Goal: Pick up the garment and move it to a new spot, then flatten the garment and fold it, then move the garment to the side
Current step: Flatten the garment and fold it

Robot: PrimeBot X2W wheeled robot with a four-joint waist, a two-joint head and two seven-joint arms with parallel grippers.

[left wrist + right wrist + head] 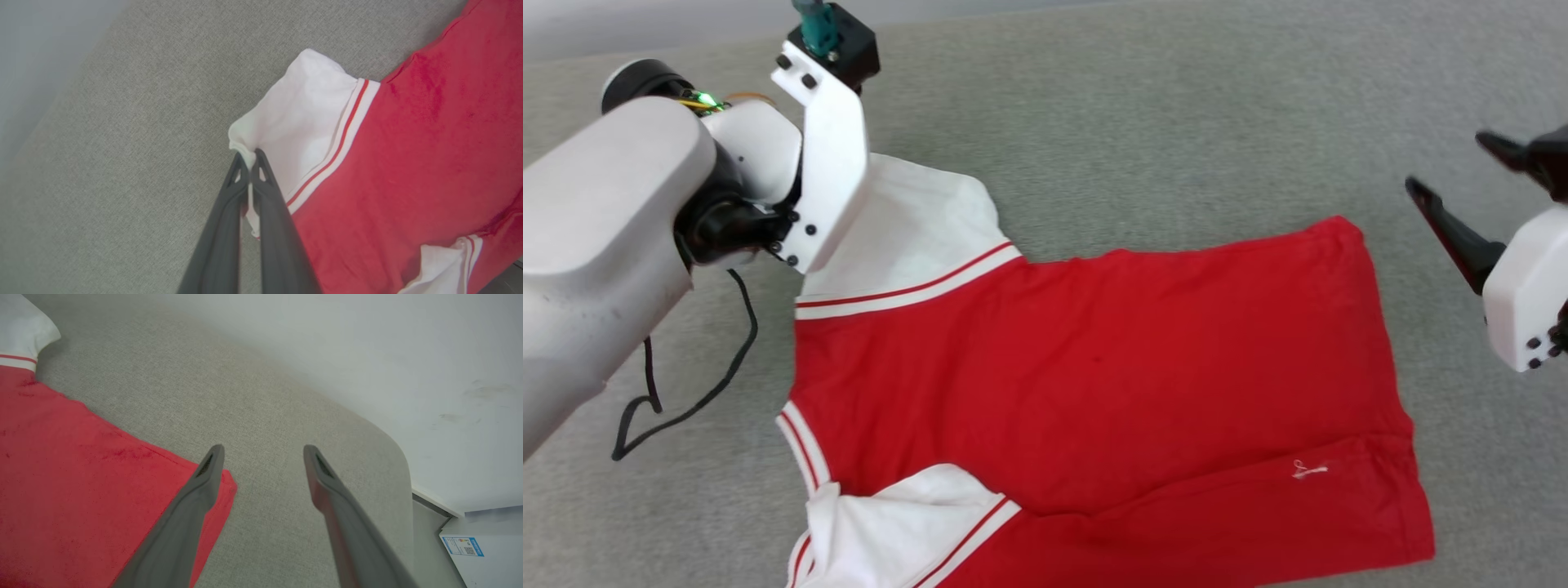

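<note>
I've got one garment [1094, 367] here, two white sleeves [923, 220] showing. Left tool [249, 157] is pinched on one sleeve's edge; right tool [263, 453] hangs spread apart, holding nothing.

Soft, even light falls on a grey woven-fabric tabletop [1143, 122] that spreads across the whole scene. Along its far edge rises a plain pale wall [367, 355], marked by 2 faint grey smudges [486, 391]. At the far right the tabletop ends in a rounded corner [392, 445]. Past it stands a white box [490, 531] bearing 1 blue-and-white label [463, 546] with a printed code.
</note>
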